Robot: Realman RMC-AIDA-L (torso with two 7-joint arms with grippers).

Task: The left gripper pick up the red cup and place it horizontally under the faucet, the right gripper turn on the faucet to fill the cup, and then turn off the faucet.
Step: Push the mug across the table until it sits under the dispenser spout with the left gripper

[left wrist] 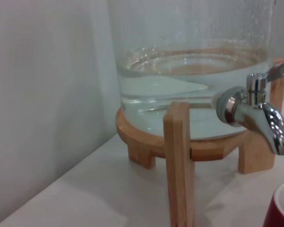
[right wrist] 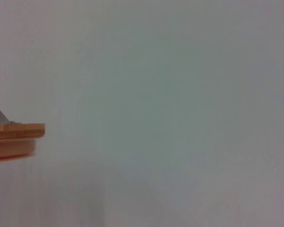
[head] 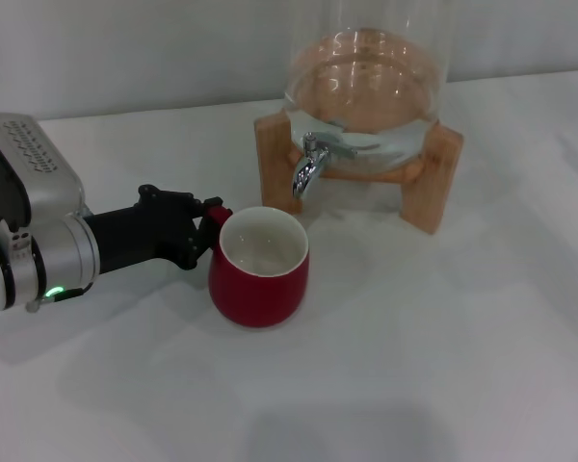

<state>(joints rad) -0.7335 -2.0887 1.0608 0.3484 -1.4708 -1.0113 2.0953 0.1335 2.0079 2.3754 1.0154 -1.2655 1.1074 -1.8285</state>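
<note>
The cup (head: pixel 259 268) stands upright on the bench (head: pixel 414 366) at the centre of the head view, just below and slightly left of the faucet (head: pixel 308 166), whose spout hangs above and beyond the cup's far rim. The left gripper (head: pixel 208 229) reaches in from the left edge and its fingers sit closed on the cup's handle, so the grasp looks made. Whether the cup is yet squarely under the spout is hard to tell; it seems a little short of it. No stream shows at the spout and the cup's white inside looks dry. The right gripper is out of view. Left to do, by my judgement: finish placing the cup, open the faucet, fill, and close it.
</note>
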